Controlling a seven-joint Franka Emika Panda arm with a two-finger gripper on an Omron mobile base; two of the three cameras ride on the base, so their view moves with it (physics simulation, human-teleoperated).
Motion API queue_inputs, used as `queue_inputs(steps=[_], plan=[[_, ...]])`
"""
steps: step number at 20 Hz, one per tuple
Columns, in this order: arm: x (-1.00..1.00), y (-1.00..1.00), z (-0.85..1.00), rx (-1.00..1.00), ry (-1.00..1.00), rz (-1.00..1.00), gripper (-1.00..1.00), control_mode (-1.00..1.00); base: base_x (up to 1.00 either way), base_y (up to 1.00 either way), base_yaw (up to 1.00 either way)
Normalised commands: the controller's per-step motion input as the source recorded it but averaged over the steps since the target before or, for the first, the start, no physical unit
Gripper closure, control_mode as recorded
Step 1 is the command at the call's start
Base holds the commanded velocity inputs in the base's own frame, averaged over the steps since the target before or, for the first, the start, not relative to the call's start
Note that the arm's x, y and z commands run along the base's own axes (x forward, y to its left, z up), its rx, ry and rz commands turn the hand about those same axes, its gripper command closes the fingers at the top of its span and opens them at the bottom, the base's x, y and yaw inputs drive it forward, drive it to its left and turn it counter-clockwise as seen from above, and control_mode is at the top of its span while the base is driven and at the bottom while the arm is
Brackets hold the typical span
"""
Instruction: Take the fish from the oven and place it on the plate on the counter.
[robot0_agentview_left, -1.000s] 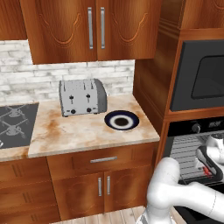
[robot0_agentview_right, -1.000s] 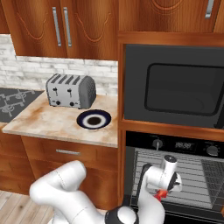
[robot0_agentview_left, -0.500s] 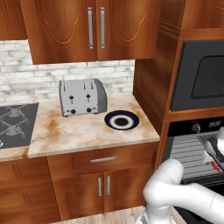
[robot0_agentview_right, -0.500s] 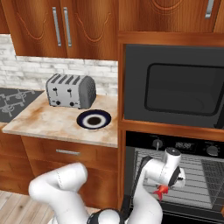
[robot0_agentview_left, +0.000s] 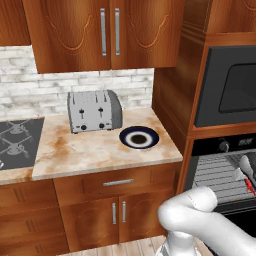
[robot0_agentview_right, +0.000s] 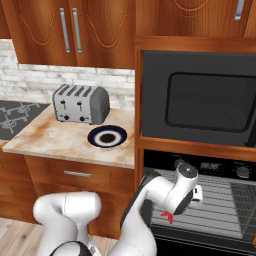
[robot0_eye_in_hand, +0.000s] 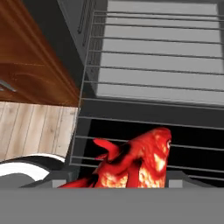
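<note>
Fish up off the oven rack and carried at the gripper, in front of the open oven mouth. Seen close at the bottom of the hand view, red-orange, filling the space where the fingertips would rise; grey racks behind and below it, not touching as far as can be told. From the right base view, a small red scrap hanging just under the white hand, level with the lower rack; from the left base view, a red sliver at the right edge beside the hand.

Jaws standing fairly wide, closed about the fish by the look of it, though the pads themselves hidden behind its body, so contact judged rather than plainly seen.

Progress: pick-up apparently done, fish clear of the rack. Left to do: draw the hand fully out of the oven front, lift above counter height, swing across toward the toaster side, and set the fish down on the plate. Plate bare, sitting on the counter near the oven-side edge, just in front of and beside the toaster. Fish and plate well apart, with the cabinet wall between oven and counter to be cleared on the way. Roughly halfway, then: grasp made, transfer and release not yet done.
</note>
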Motion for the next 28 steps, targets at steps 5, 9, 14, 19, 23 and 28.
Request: queue_inputs(steps=[5,9,14,19,23,28], plan=[[-0.55,0.71,1.0,0.0,-0.2,0.0,1.0,-1.0,0.0,0.0,0.0],[-0.5,0.86,0.99,-0.02,-0.13,0.0,1.0,-1.0,0.0,0.0,0.0],[-0.32,0.95,0.92,-0.05,-0.1,0.0,1.0,-1.0,0.0,0.0,0.0],[-0.1,0.98,0.79,-0.05,-0.06,0.0,1.0,-1.0,0.0,0.0,0.0],[0.0,1.0,0.72,-0.07,-0.01,0.0,1.0,-1.0,0.0,0.0,0.0],[0.15,0.98,0.62,-0.06,0.0,0.0,1.0,-1.0,0.0,0.0,0.0]])
